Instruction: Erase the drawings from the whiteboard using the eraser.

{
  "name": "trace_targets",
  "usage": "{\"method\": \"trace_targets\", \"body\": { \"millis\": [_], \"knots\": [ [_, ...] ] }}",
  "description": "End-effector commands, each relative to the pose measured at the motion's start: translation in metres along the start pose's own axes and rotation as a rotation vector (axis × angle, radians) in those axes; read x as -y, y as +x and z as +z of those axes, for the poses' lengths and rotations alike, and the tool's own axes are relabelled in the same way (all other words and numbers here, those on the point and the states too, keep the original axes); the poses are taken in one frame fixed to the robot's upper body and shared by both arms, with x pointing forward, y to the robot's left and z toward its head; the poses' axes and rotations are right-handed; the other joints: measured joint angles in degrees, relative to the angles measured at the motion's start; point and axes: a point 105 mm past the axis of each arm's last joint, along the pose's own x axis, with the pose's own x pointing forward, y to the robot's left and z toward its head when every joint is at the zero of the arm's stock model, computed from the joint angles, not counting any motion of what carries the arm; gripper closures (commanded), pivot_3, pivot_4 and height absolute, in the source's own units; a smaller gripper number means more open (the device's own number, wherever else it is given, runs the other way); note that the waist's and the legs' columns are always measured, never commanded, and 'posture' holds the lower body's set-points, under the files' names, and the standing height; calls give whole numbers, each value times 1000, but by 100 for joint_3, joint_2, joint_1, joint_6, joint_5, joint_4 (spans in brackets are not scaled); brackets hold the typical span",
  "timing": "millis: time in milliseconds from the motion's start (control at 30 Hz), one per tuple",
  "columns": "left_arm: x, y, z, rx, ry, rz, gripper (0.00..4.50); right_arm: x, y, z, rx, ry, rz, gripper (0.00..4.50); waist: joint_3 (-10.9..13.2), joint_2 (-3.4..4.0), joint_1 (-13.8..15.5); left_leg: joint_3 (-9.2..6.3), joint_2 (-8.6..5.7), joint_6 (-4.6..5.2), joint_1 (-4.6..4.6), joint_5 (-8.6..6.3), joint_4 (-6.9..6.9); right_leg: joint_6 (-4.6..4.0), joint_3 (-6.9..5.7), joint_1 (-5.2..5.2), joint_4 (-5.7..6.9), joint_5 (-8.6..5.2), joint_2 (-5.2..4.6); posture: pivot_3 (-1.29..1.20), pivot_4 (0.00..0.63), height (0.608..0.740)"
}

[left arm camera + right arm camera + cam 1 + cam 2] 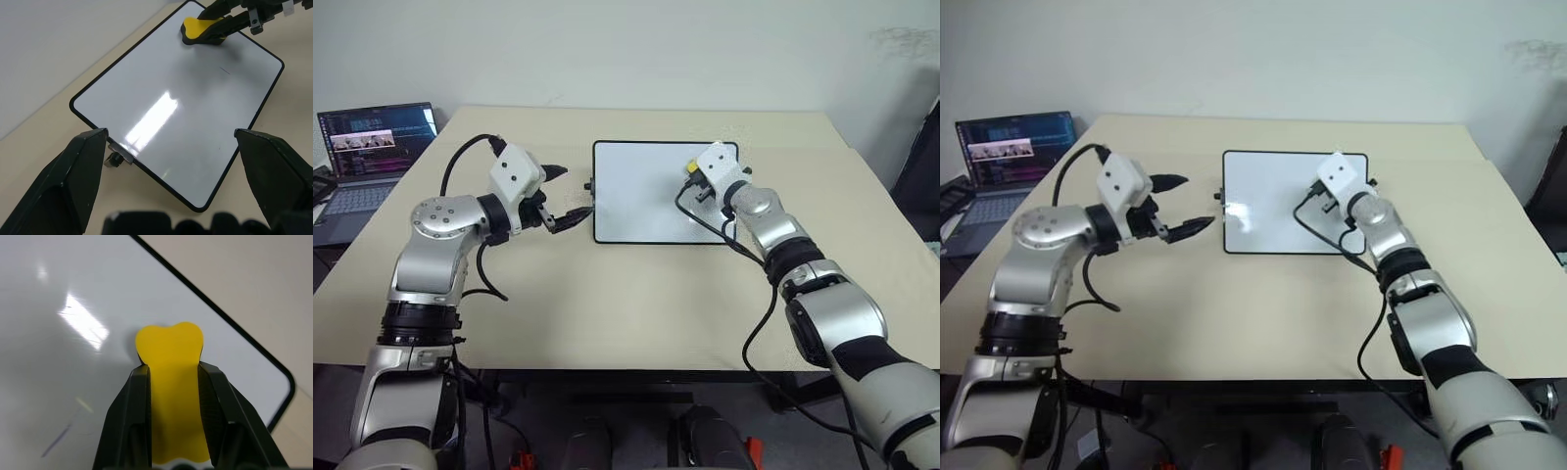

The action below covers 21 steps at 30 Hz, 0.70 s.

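The whiteboard (636, 201) lies flat on the tan table, black-framed and glossy. My right gripper (171, 369) is shut on the yellow eraser (170, 352), which rests on the board near its far right corner (201, 27). Of the drawings, a short faint dark stroke (224, 71) shows on the board close to the eraser, seen also as a thin stroke (55, 444) in the right wrist view. My left gripper (571, 193) is open at the board's left edge, its fingers (83, 161) straddling the small side knob (116, 157); whether they touch it I cannot tell.
An open laptop (370, 147) sits at the table's far left corner. A dark object (922, 181) stands off the table's right side. The table (607, 304) has free room in front of the board.
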Motion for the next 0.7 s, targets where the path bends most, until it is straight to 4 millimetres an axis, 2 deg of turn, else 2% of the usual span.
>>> {"method": "trace_targets", "body": {
  "millis": [33, 167, 300, 400, 433, 700],
  "knots": [
    [-5, 0, 14, 35, 46, 12, 0, -11, -6, -39, -129, 12, 27, 3531, 0, -1, -4, 1, 0, 0, 0, 0, -2, 1, 1, 0, -1, 0, 0, 0, 150, 740],
    [-5, 0, 14, 35, 46, 11, 0, -47, -7, -46, -134, 2, 173, 3531, -7, -11, -17, 0, 1, 0, 2, -1, -7, 1, 0, 0, -2, 0, 0, 0, 150, 740],
    [-5, -1, 14, 34, 46, 10, 0, -71, -12, -55, -146, -4, 276, 3532, -19, -29, -107, 3, 4, -1, 12, -1, -7, 1, 1, 4, -2, 0, 0, 0, 150, 740],
    [-5, -1, 14, 33, 47, 9, 0, -108, -24, -71, -179, -23, 434, 3532, -35, -46, -150, 2, 5, -2, 17, -2, -7, 1, 2, 6, -2, 0, 0, 0, 150, 740],
    [-5, -1, 14, 32, 47, 9, 0, -115, -28, -75, -185, -32, 462, 3532, -44, -52, -162, 2, 6, -2, 20, -2, -7, 1, 2, 6, -2, -1, 0, 0, 150, 740],
    [-5, -1, 14, 35, 49, 12, 0, -126, -40, -101, -242, -63, 471, 3532, -83, -64, -174, -13, 4, -41, 32, -26, -7, -1, 1, -10, -24, -1, -1, 0, 150, 740]
  ]
}}
